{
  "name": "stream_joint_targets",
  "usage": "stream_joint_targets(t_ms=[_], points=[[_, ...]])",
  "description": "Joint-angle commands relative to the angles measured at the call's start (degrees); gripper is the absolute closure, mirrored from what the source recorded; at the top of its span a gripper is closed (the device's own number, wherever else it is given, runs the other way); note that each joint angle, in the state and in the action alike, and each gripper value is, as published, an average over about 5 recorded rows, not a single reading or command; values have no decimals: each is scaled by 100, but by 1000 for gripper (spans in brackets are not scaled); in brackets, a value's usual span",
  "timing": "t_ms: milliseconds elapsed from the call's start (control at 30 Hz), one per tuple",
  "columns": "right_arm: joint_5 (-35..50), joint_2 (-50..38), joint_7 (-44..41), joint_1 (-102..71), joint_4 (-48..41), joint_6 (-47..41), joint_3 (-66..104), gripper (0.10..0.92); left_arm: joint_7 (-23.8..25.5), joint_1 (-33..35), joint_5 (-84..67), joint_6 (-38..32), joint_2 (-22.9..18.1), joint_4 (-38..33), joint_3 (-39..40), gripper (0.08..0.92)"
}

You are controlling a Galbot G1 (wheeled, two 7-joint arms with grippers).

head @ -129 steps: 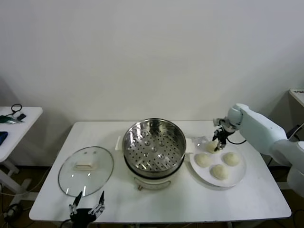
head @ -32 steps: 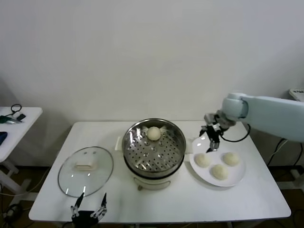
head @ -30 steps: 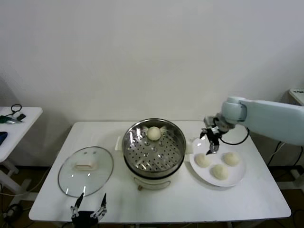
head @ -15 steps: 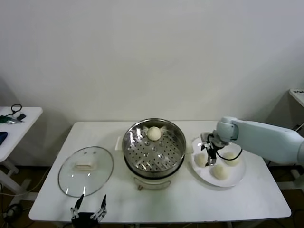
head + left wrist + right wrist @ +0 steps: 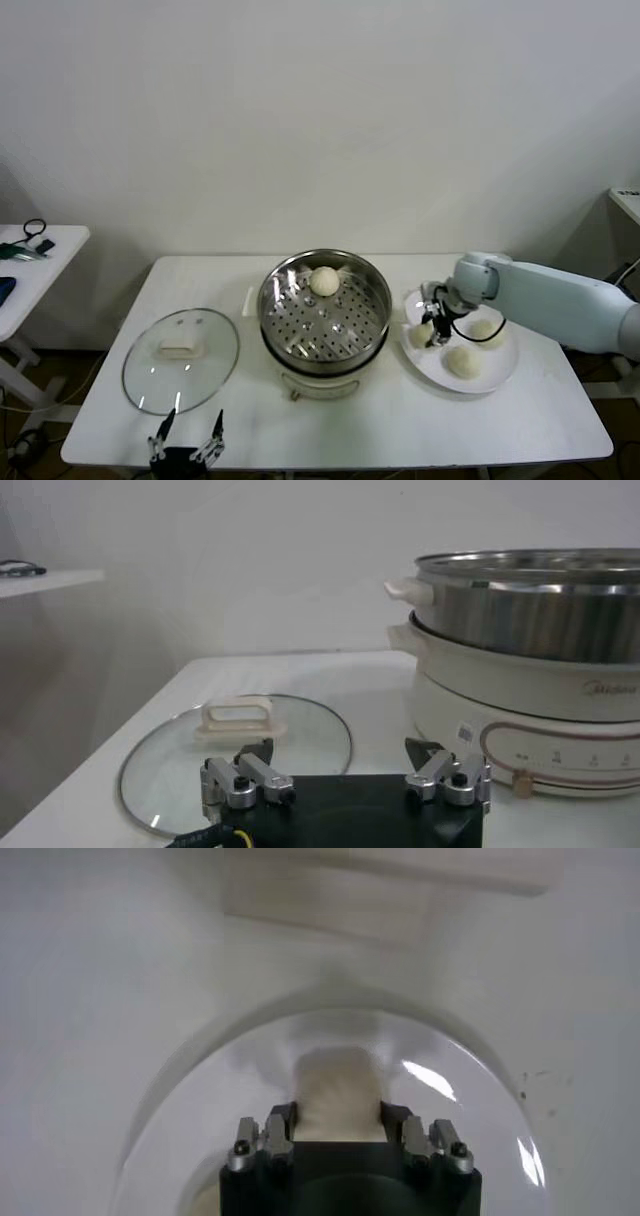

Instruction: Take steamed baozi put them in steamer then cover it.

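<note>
White table (image 5: 100, 430), spanning most of the head view. At its centre, the steamer (image 5: 325, 312), a shiny steel pot on a white base, perforated tray exposed, no lid on. Left of it and lying flat on the table, the cover (image 5: 181, 359), glass with a metal rim and a cream handle; well apart from the steamer, seen also in the left wrist view as the cover (image 5: 236, 745) just beyond the fingertips, with the steamer (image 5: 530, 670) rising off to one side. Right of the steamer, a white plate (image 5: 500, 375) bearing three of the steamed baozi (image 5: 463, 361). One more bun (image 5: 323, 281) already in the steamer, resting on the far part of the tray.

Reaching in from the right over the plate's left portion, the right gripper (image 5: 431, 327), jaws clenched on the leftmost bun (image 5: 422, 334) of the plate. Confirmed in the right wrist view: right gripper (image 5: 338, 1129) with a finger pressed to each flank of the cream dough (image 5: 338, 1093), the plate (image 5: 470, 1088) curving around beneath.

At the near edge of the table, below the cover, the left gripper (image 5: 186, 448), parked, jaws released and spread wide, grasping nothing; same in its own view, left gripper (image 5: 343, 763) with nothing between the fingers.
</note>
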Motion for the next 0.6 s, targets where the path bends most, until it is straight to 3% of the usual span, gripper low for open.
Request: stream_joint_targets(t_ms=[33, 333, 600], points=[[1000, 45, -604, 2504, 367, 325, -1604, 440, 3, -26, 18, 11, -15, 11, 46, 177], [2408, 1095, -1105, 4680, 582, 341, -1976, 440, 7, -21, 50, -2, 35, 59, 159, 177], [3446, 2236, 175, 3972, 1548, -766, -897, 440, 7, -9, 32, -17, 84, -44, 149, 177]])
